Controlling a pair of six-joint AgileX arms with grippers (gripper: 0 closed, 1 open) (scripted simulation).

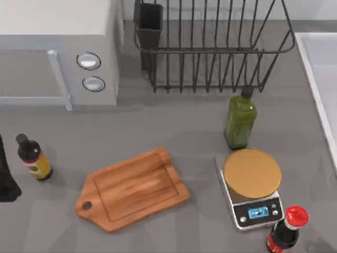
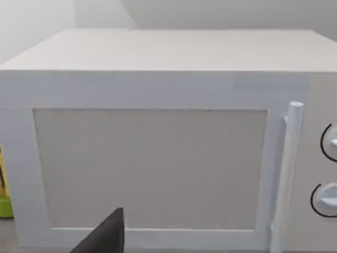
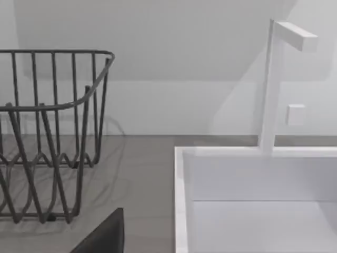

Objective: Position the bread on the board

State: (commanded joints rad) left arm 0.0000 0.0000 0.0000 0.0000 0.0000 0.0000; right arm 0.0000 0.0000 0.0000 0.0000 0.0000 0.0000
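Observation:
The board (image 1: 131, 190) lies flat on the grey counter left of centre, its handle with a hole pointing to the front left, and nothing rests on it. The bread is out of view. A dark part of my left arm (image 1: 6, 179) stands at the table's left edge, well left of the board. A dark piece of my left gripper (image 2: 105, 237) shows in the left wrist view, facing the microwave door. In the right wrist view a dark piece of my right gripper (image 3: 105, 234) shows between the rack and the sink.
A white microwave (image 1: 58, 52) fills the back left and a wire dish rack (image 1: 210, 47) the back centre. A green bottle (image 1: 240, 121), a scale with a tan disc (image 1: 251, 182) and a red-capped bottle (image 1: 287, 229) stand right of the board. A small dark bottle (image 1: 32, 158) is at the left, a white sink (image 3: 253, 200) at the right.

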